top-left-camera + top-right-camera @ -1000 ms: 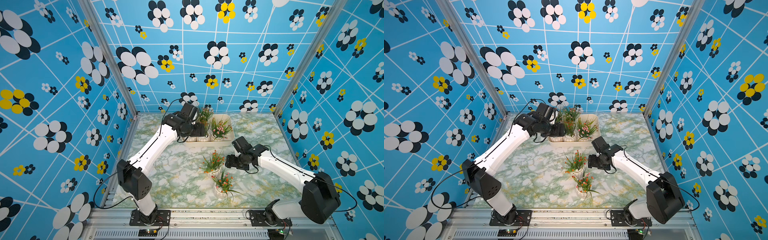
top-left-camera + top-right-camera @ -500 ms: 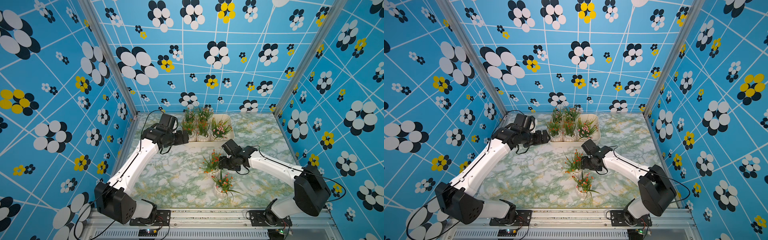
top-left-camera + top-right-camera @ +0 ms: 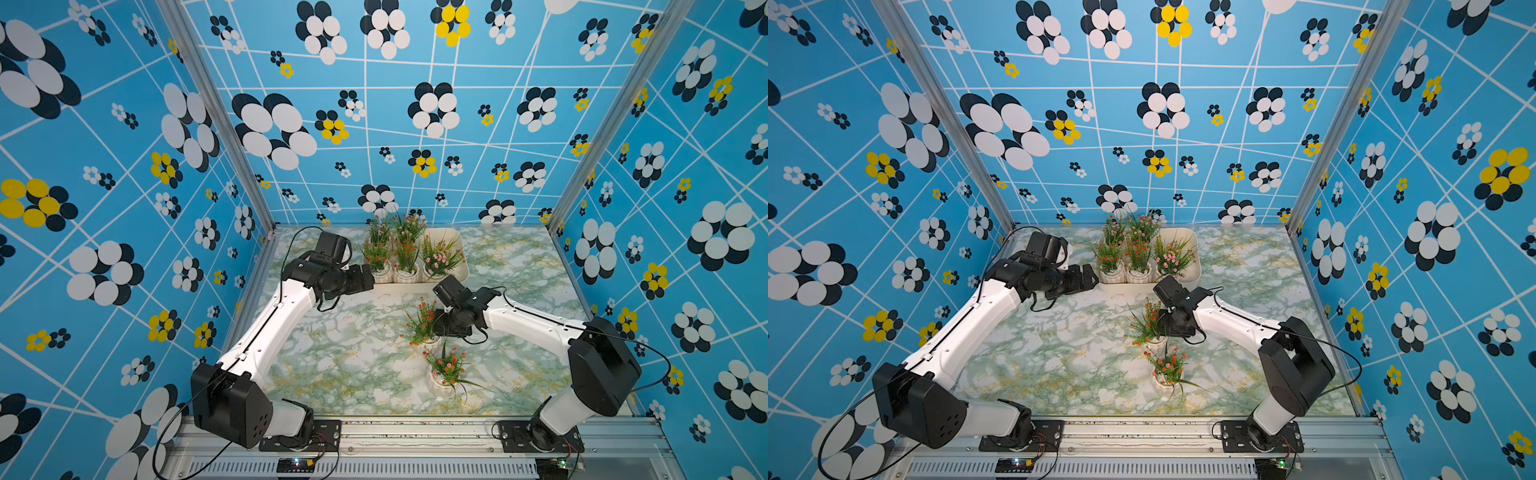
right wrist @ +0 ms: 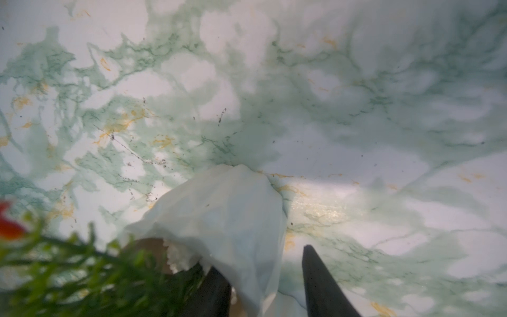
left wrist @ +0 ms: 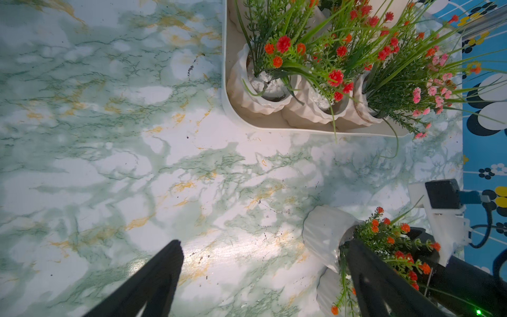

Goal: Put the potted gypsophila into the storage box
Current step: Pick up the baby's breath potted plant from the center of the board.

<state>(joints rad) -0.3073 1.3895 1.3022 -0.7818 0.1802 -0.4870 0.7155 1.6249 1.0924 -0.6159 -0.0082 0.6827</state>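
Several potted gypsophila [image 3: 405,257] [image 3: 1138,259] [image 5: 274,90] stand in the cream storage box [image 3: 463,266] [image 3: 1196,257] [image 5: 227,109] at the back of the table. Two more stand on the marble top. My right gripper [image 3: 436,330] [image 3: 1160,328] [image 4: 260,260] straddles the rim of the nearer-to-box pot [image 3: 422,324] [image 3: 1146,326] [image 5: 323,233] [image 4: 227,208]: one finger inside, one outside, with a gap still showing at the outer finger. The other pot [image 3: 446,370] [image 3: 1169,368] stands just in front. My left gripper [image 3: 365,278] [image 3: 1088,278] [image 5: 263,260] hangs open and empty beside the box's front left corner.
The green-veined marble tabletop [image 3: 332,353] is walled in by blue flowered panels on three sides. An aluminium rail [image 3: 415,428] runs along the front edge, where both arm bases are bolted.
My left arm drew back from the box to its left side, gripper open. My right gripper moved in on the pot on the table and narrowed its jaws around the rim.
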